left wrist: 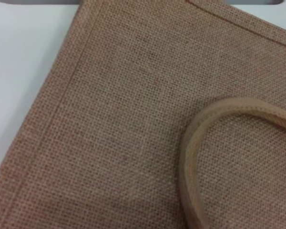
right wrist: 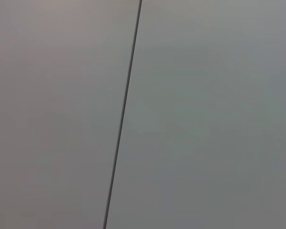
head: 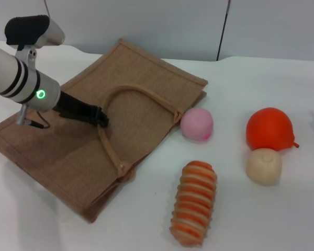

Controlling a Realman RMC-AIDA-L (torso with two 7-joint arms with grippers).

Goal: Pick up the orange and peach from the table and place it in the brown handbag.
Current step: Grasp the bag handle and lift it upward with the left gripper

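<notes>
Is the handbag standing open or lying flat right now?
Lying flat. The brown handbag is collapsed on the table, mouth closed, with its strap handle resting on top; the left end effector is at that handle.

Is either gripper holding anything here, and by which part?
Cannot be told: the left gripper sits at the brown handbag's strap handle. The right gripper is out of view.

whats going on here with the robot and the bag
The left gripper is down at the strap handle of the brown handbag, which lies flat on the table. The peach and the orange sit on the table beside it, neither picked up yet. The right arm is out of sight.
</notes>
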